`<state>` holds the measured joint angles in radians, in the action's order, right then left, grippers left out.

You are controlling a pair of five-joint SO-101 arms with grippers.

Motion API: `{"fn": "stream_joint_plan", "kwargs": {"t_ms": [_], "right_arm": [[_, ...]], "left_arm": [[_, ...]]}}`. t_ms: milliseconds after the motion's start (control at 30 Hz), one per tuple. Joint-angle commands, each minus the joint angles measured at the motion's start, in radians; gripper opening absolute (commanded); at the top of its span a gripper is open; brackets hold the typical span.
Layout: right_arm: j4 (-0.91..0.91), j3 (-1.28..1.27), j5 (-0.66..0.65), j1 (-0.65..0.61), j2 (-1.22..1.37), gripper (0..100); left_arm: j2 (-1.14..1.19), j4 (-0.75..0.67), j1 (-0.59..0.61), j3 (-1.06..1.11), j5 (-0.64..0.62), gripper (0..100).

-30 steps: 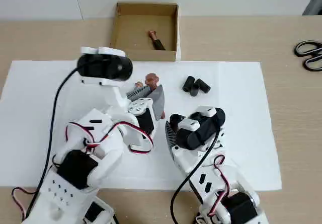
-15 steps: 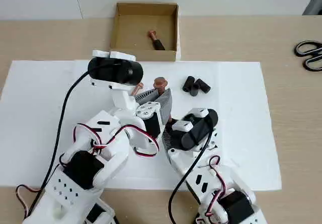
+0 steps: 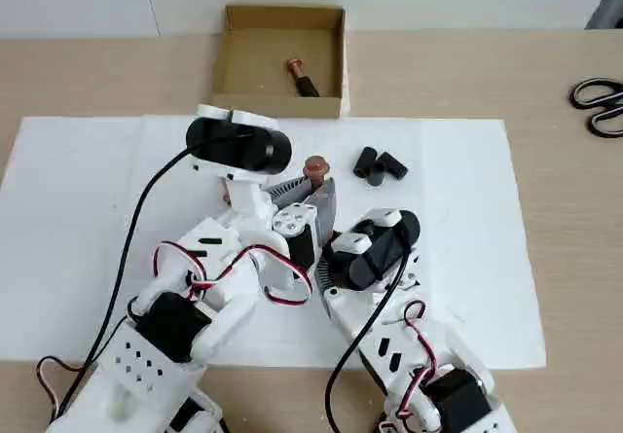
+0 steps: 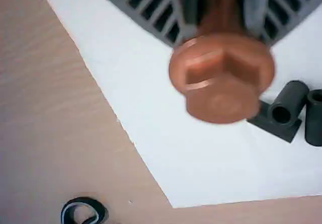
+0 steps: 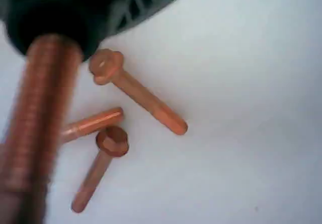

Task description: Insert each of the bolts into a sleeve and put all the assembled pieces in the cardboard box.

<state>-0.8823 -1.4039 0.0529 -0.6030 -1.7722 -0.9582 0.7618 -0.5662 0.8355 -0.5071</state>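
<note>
- Copper-coloured bolt (image 4: 221,78): clamped by its shank between the grey ribbed fingers (image 4: 183,7) of the left gripper (image 3: 313,186). The hexagonal flange head projects past the fingertips. The bolt is held above the white paper sheet (image 3: 78,209), not resting on it.
- Left gripper: closed down to the width of the shank, with nothing else in its hold.
- Right gripper (image 3: 327,264): sits close behind the left gripper, partly under that arm's wrist. How far open it is, and whether it carries anything, cannot be told.
- Threaded shaft (image 5: 37,128): in the right wrist view it runs close to the lens, out of a dark rounded body (image 5: 50,17). Whether that body is a sleeve cannot be told.
- Loose bolts (image 5: 136,90): three lie close together on the paper.
- Black sleeves (image 3: 378,166): three lie in a tight cluster on the paper, near the held bolt and apart from both grippers.
- Cardboard box (image 3: 282,11): stands at the far edge of the paper and holds one assembled piece (image 3: 301,77).
- Step in hand (judgement): mating a bolt with a sleeve for the second assembly. One piece is boxed and the rest are not yet assembled.
- Next move (judgement): the free end of the shank must be lined up with a sleeve bore on a common axis. The bolt is then pushed through until the flange seats, with the sleeve braced against sliding or rolling. A tilted shank is likely to catch on the bore edge.
</note>
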Motion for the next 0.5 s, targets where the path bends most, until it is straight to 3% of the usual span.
{"fn": "stream_joint_plan", "kwargs": {"t_ms": [0,267,467], "right_arm": [[0.024,0.011,0.012,-0.004,-0.015,0.4],[0.024,0.011,0.012,-0.004,-0.016,0.4],[0.024,0.011,0.012,-0.002,-0.016,0.4]], "left_arm": [[-0.023,-0.025,0.000,0.022,0.046,1],[-0.028,-0.014,-0.040,0.058,0.097,1],[-0.029,0.167,-0.049,0.030,0.109,1]]}}
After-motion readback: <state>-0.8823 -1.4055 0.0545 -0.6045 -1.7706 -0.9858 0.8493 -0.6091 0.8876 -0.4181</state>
